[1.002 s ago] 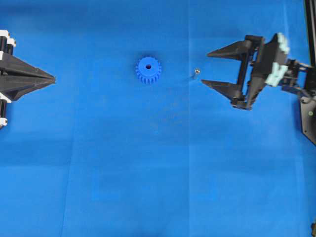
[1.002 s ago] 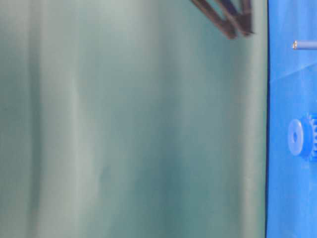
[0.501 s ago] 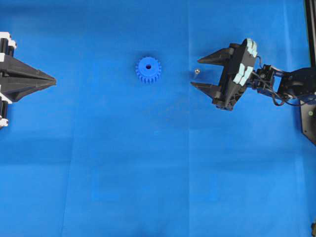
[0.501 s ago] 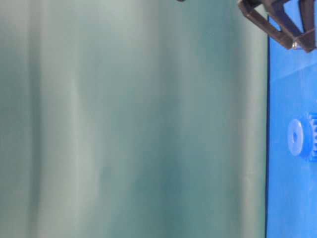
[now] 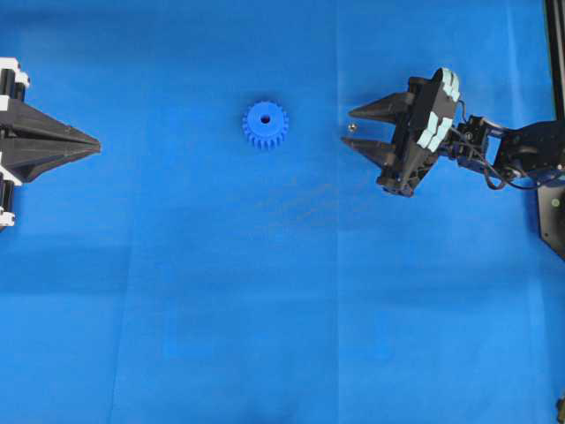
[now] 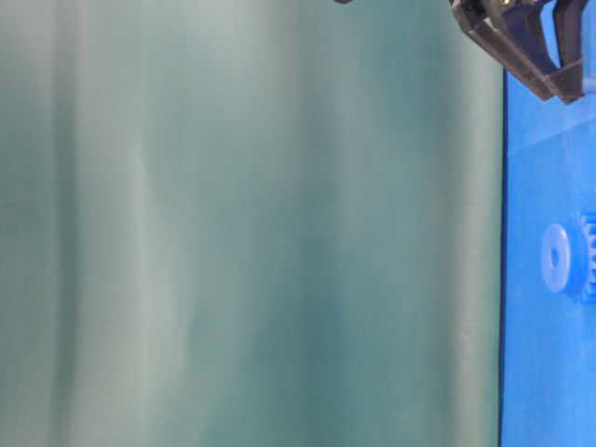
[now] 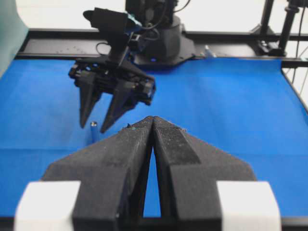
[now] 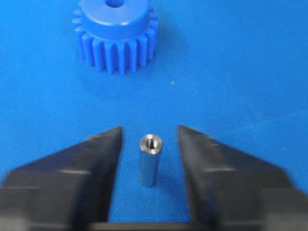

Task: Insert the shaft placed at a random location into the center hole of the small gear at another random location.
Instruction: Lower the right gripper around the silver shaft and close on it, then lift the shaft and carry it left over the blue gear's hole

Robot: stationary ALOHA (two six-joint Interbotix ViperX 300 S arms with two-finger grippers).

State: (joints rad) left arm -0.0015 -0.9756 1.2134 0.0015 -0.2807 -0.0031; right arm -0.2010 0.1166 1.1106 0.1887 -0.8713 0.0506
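The shaft [image 8: 149, 163], a short silvery pin, stands upright on the blue mat [image 5: 282, 291] between the fingers of my right gripper [image 8: 149, 130]. A small gap shows on each side of it, so the jaws are open and touch nothing. From above, the shaft [image 5: 351, 128] is a shiny dot between the right gripper's [image 5: 348, 127] tips. The small gear [image 5: 265, 124] lies flat to the shaft's left, its center hole [image 5: 265, 118] facing up and empty. My left gripper [image 5: 97, 140] rests at the far left, shut and empty.
A green backdrop [image 6: 251, 223] fills most of the table-level view. The left wrist view shows the right arm's black base [image 7: 159, 43] and frame rails behind the mat. A black post [image 5: 554, 53] stands at the right edge.
My right gripper moved left until its fingers straddled the shaft, then narrowed its jaws around it. The gear, shaft and left gripper have not moved.
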